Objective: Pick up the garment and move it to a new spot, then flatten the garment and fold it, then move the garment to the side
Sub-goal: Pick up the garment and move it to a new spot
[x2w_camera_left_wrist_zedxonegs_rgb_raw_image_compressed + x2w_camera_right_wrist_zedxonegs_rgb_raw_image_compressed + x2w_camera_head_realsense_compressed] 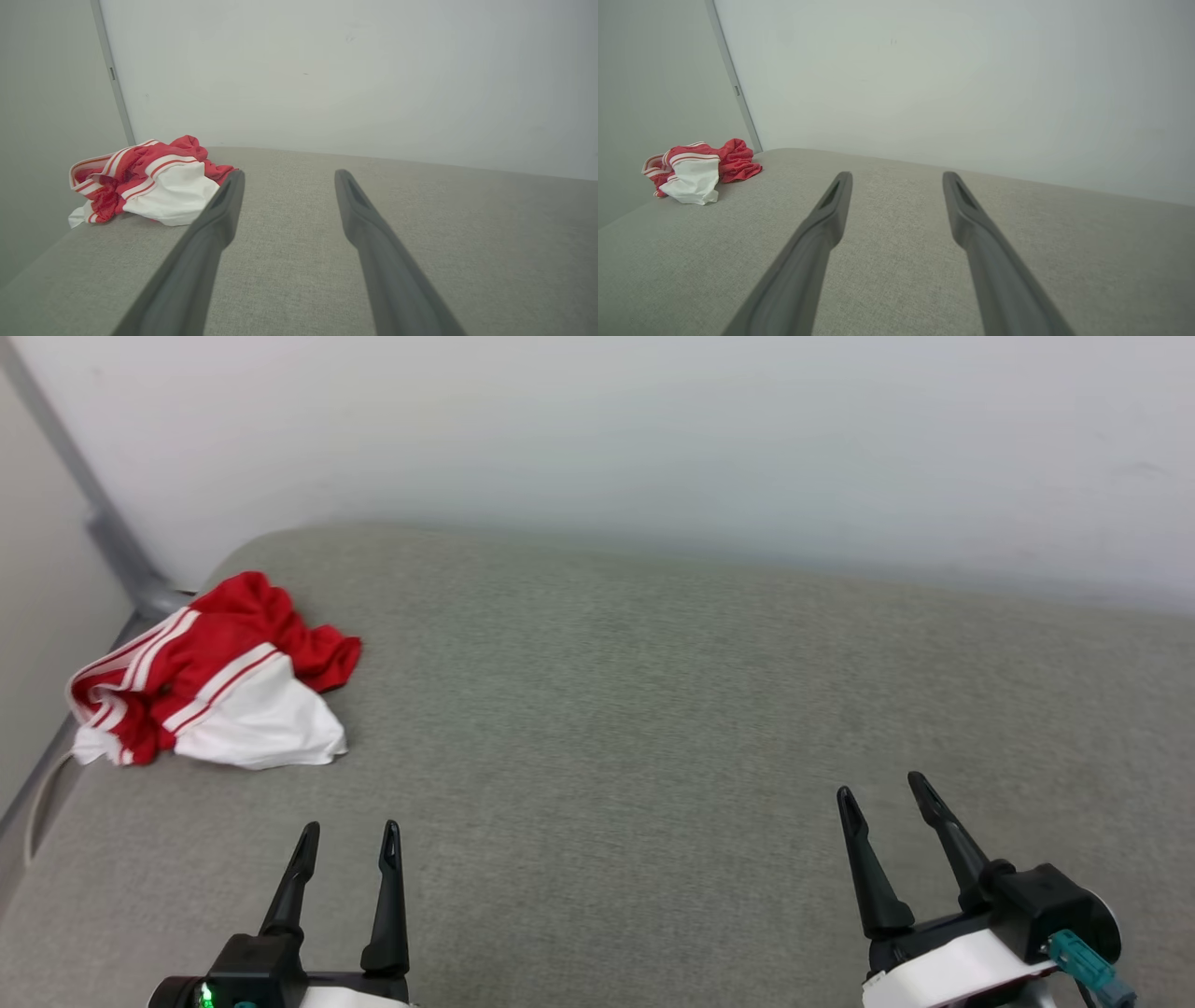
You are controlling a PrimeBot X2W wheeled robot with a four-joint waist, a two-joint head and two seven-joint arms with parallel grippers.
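The garment (215, 677) lies crumpled in a red and white heap with striped trim at the far left corner of the grey cushioned surface (653, 709). It also appears at the left in the left wrist view (145, 184) and smaller in the right wrist view (698, 168). My left gripper (350, 835) stands open at the lower left, nearer me than the garment and apart from it, nothing between its fingers. At the lower right my right gripper (882, 789) is open too, far from the cloth. Any print on the garment is hidden in the folds.
A pale wall (653, 429) runs along the far edge of the surface. A grey metal post (103, 523) slants down at the left corner, just behind the garment. The surface's left edge drops off close beside the cloth.
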